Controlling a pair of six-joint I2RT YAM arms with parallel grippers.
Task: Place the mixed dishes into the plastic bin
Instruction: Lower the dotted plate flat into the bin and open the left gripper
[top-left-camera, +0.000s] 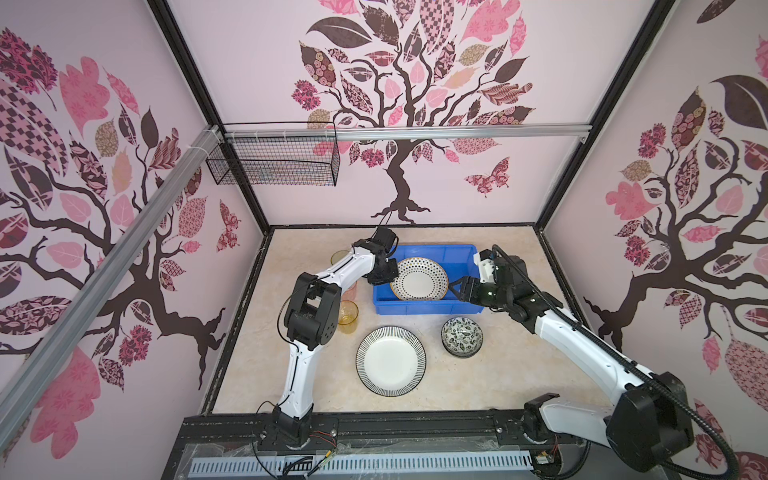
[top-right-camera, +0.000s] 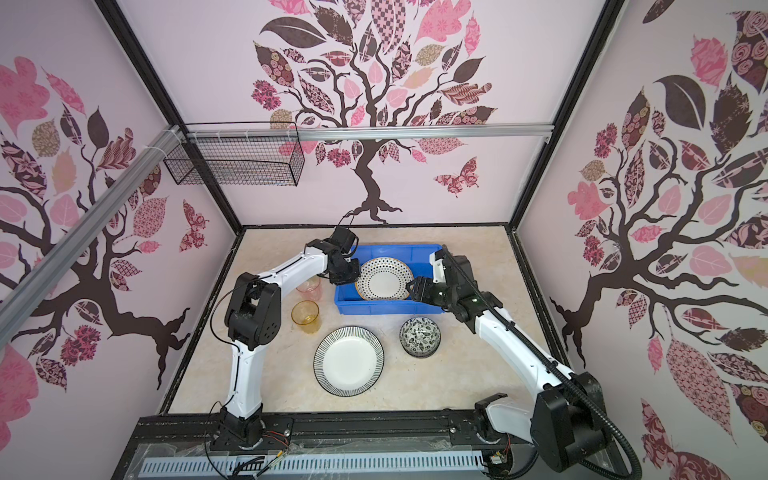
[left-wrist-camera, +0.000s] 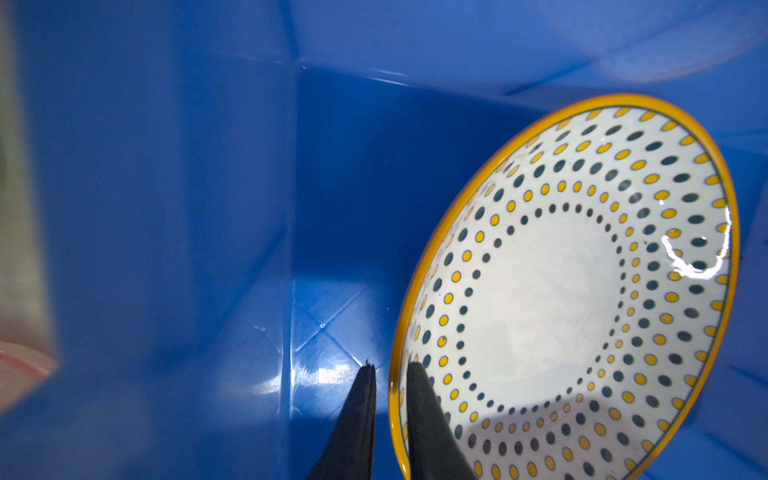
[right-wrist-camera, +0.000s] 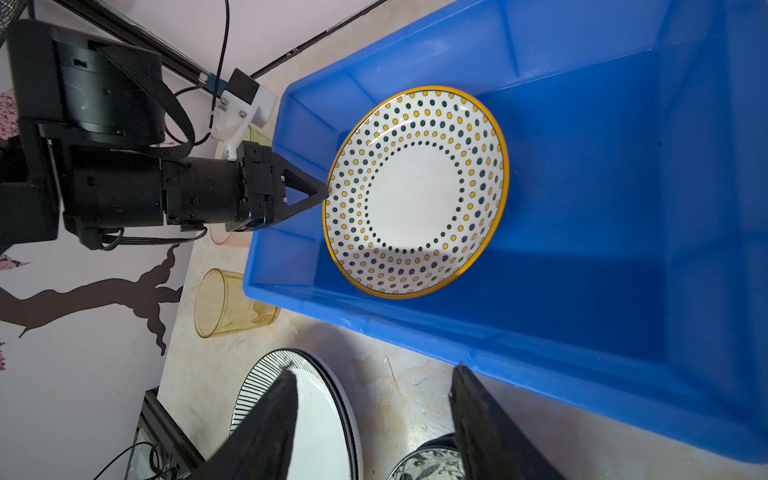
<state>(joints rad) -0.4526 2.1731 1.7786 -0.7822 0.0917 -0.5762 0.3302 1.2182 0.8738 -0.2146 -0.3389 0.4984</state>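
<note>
- Three cups stand at the left: green tumbler (top-left-camera: 338, 254), pink tumbler (top-right-camera: 309, 287), amber tumbler (top-left-camera: 348, 318).
- Left gripper (left-wrist-camera: 390, 368): jaws barely parted around the dotted plate (top-left-camera: 419, 279) rim, not pinching.
- One blue bin (top-left-camera: 415, 309) holds that plate, tilted.
- One striped plate (top-left-camera: 390, 360) and one floral bowl (top-left-camera: 461, 336) sit on the table (top-left-camera: 519, 374).
- Right gripper (top-left-camera: 454, 291) gapes, empty.

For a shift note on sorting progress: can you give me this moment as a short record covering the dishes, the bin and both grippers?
in bin: dotted plate, tilted, inside the blue bin
on table: striped plate, floral bowl, amber tumbler, pink tumbler
left gripper: jaws slightly parted astride the dotted plate's rim
right gripper: open, empty, at the bin's right end
left to do: at least four dishes outside the bin
</note>
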